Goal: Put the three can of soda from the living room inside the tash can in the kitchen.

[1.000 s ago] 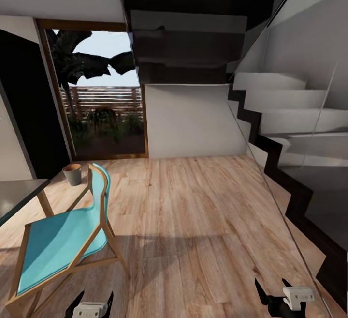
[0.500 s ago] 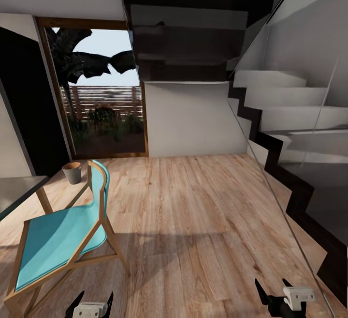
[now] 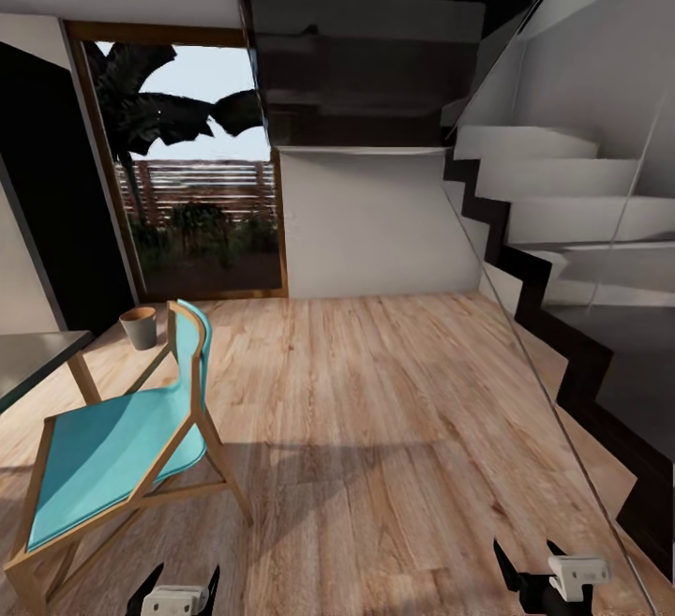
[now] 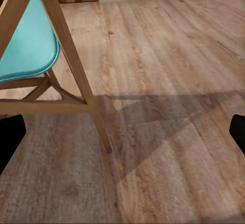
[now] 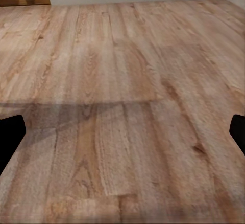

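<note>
A small round tapered bin, the tash can [image 3: 139, 326], grey outside and brown inside, stands on the wooden floor by the glass door at the left. The cans of soda are out of view. My left gripper [image 3: 181, 582] sits at the bottom edge of the head view, open, beside the turquoise chair. In the left wrist view the left gripper [image 4: 122, 134] has its dark fingertips [image 4: 10, 138] far apart over bare floor. My right gripper [image 3: 527, 562] is open at the lower right, and in the right wrist view the right gripper [image 5: 122, 134] holds nothing.
A turquoise chair with a wooden frame [image 3: 117, 443] stands close at the left beside a table corner [image 3: 33, 358]. A staircase [image 3: 562, 222] with a glass panel [image 3: 525, 335] runs along the right. Wooden floor [image 3: 375, 410] stretches ahead to a white wall [image 3: 375, 222].
The whole head view has shifted slightly, so the camera moved; the door and stairs look a little nearer. Both grippers hold the same pose.
</note>
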Robot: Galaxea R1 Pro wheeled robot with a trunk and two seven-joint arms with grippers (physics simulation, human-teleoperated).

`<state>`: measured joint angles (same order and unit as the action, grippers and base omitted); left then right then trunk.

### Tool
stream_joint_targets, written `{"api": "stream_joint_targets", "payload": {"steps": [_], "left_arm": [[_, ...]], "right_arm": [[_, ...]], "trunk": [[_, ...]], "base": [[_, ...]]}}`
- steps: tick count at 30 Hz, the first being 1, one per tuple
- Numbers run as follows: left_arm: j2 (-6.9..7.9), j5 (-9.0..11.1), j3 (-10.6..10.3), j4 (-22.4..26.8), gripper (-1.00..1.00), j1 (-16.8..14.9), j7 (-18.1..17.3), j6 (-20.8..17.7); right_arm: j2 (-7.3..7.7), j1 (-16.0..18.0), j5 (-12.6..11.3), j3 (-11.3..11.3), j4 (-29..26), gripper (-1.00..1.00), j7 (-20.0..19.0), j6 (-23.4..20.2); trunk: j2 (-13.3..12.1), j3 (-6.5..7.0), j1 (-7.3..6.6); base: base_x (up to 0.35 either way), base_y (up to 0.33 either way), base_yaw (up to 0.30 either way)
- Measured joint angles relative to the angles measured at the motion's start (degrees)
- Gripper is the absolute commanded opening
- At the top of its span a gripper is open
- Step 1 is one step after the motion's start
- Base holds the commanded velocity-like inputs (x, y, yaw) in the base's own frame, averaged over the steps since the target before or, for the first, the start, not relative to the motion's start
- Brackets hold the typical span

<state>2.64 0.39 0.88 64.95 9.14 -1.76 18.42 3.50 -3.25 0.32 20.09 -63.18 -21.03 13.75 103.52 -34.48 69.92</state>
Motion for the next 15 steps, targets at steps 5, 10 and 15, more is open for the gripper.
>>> {"api": "stream_joint_targets", "payload": {"steps": [5, 10, 15], "left_arm": [[0.00, 0.02, 0.00, 0.03, 1.00, 0.00, 0.00, 0.03], [0.00, 0.05, 0.00, 0.07, 1.00, 0.00, 0.00, 0.07], [0.00, 0.05, -0.08, 0.16, 1.00, 0.00, 0.00, 0.12]], "right_arm": [[0.01, 0.00, -0.04, 0.03, -0.01, 1.00, 0.05, -0.03], [0.01, 0.00, -0.05, 0.04, -0.01, 1.00, 0.03, -0.03], [0.01, 0.00, -0.05, 0.04, -0.01, 1.00, 0.10, -0.03]], "trunk": [[2.01, -1.33, 1.10], [4.01, -2.66, 2.20], [6.02, -3.99, 3.29]], "base": [[0.000, 0.000, 0.000], [0.000, 0.000, 0.000], [0.000, 0.000, 0.000]]}}
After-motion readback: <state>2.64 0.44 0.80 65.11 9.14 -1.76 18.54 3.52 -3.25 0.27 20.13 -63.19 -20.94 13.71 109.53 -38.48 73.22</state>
